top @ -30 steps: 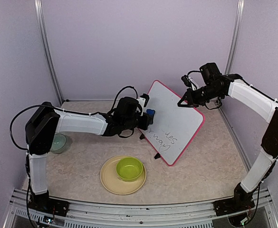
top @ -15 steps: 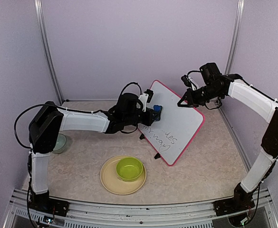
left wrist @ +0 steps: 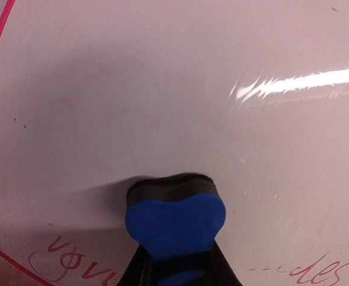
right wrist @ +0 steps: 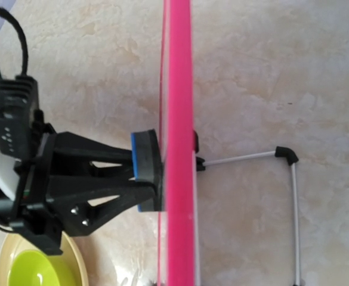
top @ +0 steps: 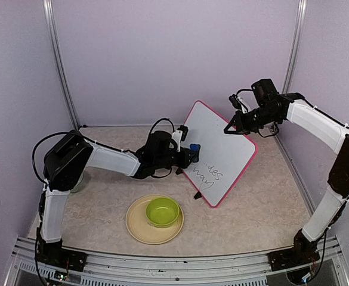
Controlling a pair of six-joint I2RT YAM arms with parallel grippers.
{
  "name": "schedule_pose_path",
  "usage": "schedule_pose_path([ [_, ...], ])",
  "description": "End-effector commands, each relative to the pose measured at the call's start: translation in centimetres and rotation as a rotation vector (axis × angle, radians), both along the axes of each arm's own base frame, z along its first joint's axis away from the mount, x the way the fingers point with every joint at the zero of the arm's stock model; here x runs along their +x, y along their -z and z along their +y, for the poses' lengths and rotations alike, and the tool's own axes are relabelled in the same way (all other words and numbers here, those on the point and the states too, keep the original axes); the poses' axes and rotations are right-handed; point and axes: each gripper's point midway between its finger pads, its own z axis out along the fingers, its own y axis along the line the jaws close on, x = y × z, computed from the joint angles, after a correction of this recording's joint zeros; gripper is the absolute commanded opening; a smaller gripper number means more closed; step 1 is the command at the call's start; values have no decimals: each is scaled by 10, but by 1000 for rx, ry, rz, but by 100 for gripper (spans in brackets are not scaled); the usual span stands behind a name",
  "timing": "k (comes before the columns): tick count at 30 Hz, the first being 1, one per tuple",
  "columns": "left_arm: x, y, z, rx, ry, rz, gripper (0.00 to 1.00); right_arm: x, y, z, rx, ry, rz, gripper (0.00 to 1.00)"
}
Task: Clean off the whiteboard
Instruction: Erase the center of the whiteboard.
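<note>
Left claw point(top: 190, 154) was clamped shut on the blue eraser point(left wrist: 175, 219), whose dark felt was pressed flat against the whiteboard point(top: 225, 146). Right claw point(top: 229, 128) was closed on the board's upper frame edge, up and across the board from the left claw, steadying it.

Risks, as we judged them:
- The board stood tilted on a thin wire stand point(right wrist: 292, 196) on the side away from the left claw. A hard push from the eraser could rock it backward or twist it out of the right claw.
- A short stroke would miss the writing, which all lay lower on the board than the eraser.
- A long downward sweep might carry the left claw off the bottom frame toward the green bowl point(top: 162, 211) on the counter point(top: 252, 196) beneath it.

Board appearance: rounded pink-red frame and a glossy white face, with a glare streak up and to the right of the eraser. The area just ahead of the eraser was clean apart from faint smudging. Handwriting ran along the strip under the left claw.
</note>
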Motion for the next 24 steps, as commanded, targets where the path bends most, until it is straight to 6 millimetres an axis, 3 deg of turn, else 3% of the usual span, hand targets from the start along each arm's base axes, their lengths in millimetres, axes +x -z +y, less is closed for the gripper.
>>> schedule_pose_path([
  [1, -20, 63, 12, 89, 12, 118, 2, -9, 27, 1, -113, -77, -3, 0],
  [8, -21, 60, 10, 79, 19, 116, 2, -10, 28, 0, -115, -75, -2, 0],
  [11, -16, 42, 3, 61, 28, 93, 2, -10, 29, 1, -115, -75, 0, 0],
  [16, -15, -11, -11, -15, 59, 26, 2, -10, 30, 1, -115, -75, 3, 0],
  [19, -19, -33, -16, -48, 76, -5, 2, -10, 30, 1, -116, -77, 1, 0],
  [24, -24, -29, -20, -49, 89, 4, 2, -10, 30, 1, -115, -77, 0, 0],
])
